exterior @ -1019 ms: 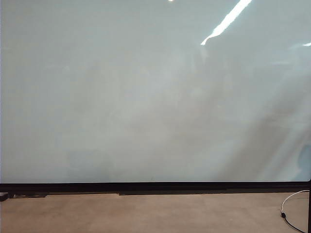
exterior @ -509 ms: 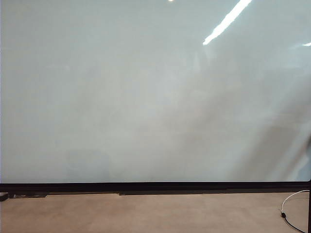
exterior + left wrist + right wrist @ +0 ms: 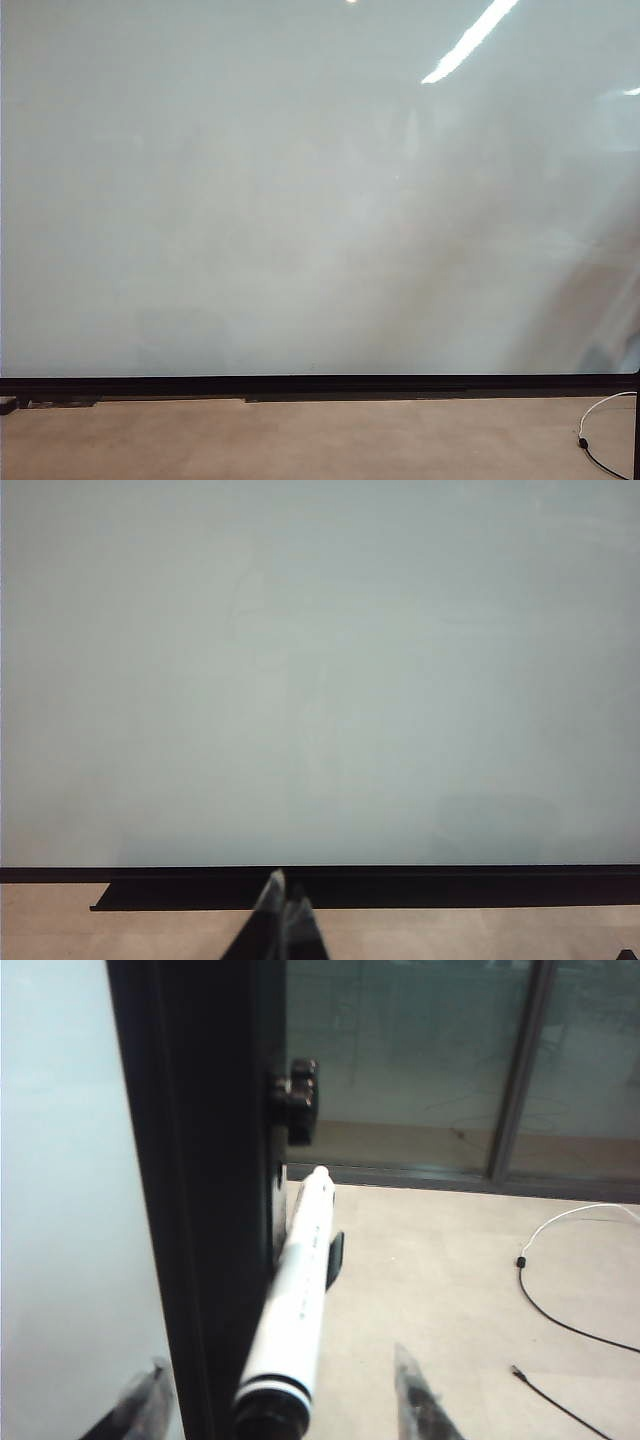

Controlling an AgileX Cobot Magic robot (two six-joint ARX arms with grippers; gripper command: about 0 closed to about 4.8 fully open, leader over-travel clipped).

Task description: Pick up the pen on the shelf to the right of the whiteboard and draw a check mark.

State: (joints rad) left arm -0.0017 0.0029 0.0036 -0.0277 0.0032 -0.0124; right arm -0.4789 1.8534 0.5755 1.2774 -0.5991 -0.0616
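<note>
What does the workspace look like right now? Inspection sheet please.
Surface: whiteboard blank, no check mark.
Job's things: pen on holder beside the board's black frame, not yet gripped.
Clutter: nothing seen.
Grippers: right gripper open, fingers either side of the pen; left gripper shut, facing the board.
Cables: white cable with black plug on the floor.
Surroundings: beige floor, glass partition.

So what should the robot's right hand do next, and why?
Probably ease forward a little, then close. The right gripper is open, its fingers either side of the pen beside the whiteboard frame, not yet gripping. The left gripper looks shut, facing the board.
</note>
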